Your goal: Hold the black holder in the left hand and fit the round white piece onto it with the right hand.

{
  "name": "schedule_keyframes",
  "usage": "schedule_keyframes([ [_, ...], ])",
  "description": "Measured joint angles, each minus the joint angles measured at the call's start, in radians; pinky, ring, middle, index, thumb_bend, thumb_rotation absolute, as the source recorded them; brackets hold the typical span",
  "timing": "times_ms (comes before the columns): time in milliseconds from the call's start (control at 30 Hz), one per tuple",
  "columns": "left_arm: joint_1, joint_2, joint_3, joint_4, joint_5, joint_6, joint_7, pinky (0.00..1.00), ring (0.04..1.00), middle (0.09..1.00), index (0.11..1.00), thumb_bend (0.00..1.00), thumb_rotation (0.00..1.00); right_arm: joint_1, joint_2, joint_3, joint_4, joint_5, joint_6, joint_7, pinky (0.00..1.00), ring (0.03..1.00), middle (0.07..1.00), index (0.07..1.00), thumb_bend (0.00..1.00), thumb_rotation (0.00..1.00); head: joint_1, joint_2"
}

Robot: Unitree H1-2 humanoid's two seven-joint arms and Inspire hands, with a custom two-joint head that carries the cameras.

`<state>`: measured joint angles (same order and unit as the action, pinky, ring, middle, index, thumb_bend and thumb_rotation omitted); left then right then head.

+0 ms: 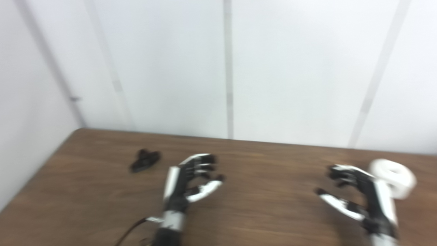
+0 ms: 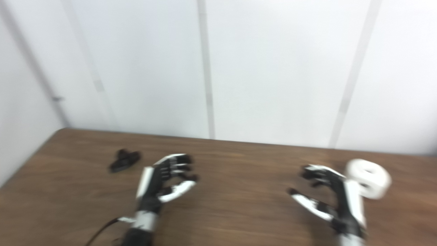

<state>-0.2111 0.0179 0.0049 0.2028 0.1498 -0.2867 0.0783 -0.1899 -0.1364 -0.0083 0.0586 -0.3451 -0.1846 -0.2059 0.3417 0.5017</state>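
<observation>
Brown wooden table (image 1: pixel 266 205), both arms entering at its near edge; views are motion-blurred.

Right hand (image 1: pixel 358 194): over the table's right side, fingers curled but apart, thumb held out, holding nothing.

Left hand (image 1: pixel 193 179): over the table's middle-left, fingers loosely bent and parted, empty.

Round white piece (image 1: pixel 394 177): on the table just beyond the right hand's back; whether they touch cannot be told.

Black holder (image 1: pixel 145 160): lying on the table farther back, left of the left hand, apart from it.

White panelled wall (image 1: pixel 290 68): behind the table.
</observation>
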Motion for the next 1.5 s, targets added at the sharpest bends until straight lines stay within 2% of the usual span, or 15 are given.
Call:
schedule_keyframes([
  [133,-0.004,-0.015,-0.015,0.005,0.011,-0.002,0.003,0.53,0.646,0.688,0.655,0.64,0.12,0.001,-0.026,-0.015,0.001,0.023,-0.002,0.010,0.51,0.589,0.651,0.497,0.51,0.13,0.066,-0.018],
  [300,-0.022,-0.018,-0.028,0.033,0.040,-0.013,0.026,0.52,0.634,0.688,0.654,0.63,0.10,0.021,-0.031,-0.021,-0.026,0.049,0.011,0.035,0.51,0.596,0.659,0.496,0.51,0.12,0.092,-0.029],
  [567,-0.026,-0.019,-0.037,0.036,0.051,-0.014,0.038,0.54,0.654,0.683,0.651,0.64,0.13,0.024,-0.030,-0.021,-0.027,-0.022,0.019,0.016,0.48,0.573,0.631,0.496,0.51,0.12,0.102,-0.028],
  [967,-0.025,-0.019,-0.038,0.033,0.051,-0.009,0.038,0.53,0.644,0.675,0.647,0.66,0.09,0.024,-0.038,-0.025,-0.049,-0.036,0.029,0.016,0.47,0.571,0.627,0.496,0.51,0.12,0.131,-0.035],
  [1167,-0.022,-0.015,-0.037,0.026,0.051,0.003,0.038,0.53,0.638,0.674,0.645,0.68,0.07,0.024,-0.047,-0.027,-0.049,-0.033,0.027,0.016,0.46,0.561,0.623,0.496,0.51,0.12,0.169,-0.060],
  [1500,-0.016,-0.007,-0.034,0.016,0.077,0.004,0.044,0.55,0.647,0.674,0.650,0.69,0.10,0.025,-0.056,-0.027,-0.048,-0.023,0.027,0.019,0.47,0.566,0.639,0.497,0.51,0.12,0.180,-0.051],
])
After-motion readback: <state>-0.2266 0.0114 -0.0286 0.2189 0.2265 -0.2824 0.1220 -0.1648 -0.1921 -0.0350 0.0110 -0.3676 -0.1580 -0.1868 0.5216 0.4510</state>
